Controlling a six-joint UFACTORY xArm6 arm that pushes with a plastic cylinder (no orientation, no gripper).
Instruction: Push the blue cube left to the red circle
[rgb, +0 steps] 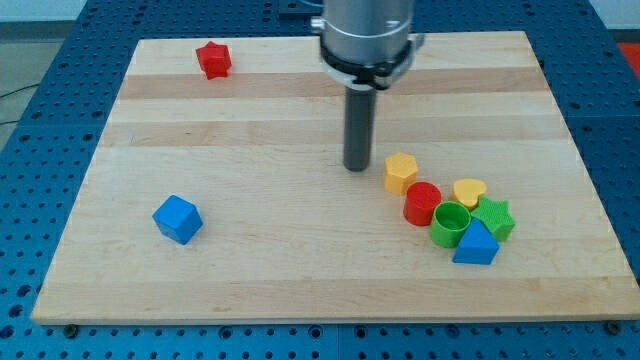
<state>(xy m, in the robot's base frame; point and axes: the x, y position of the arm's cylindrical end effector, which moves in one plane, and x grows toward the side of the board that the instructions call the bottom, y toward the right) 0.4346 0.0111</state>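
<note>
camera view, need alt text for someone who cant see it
A dark rod's tip rests near the middle of a wooden board, just left of a cluster: yellow hexagon, red cylinder, yellow heart, green cylinder, green star, blue triangle. A blue cube sits lower left, a red star upper left.

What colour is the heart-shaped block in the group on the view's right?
Yellow. The heart block shows best in the camera view, the only one.
</note>
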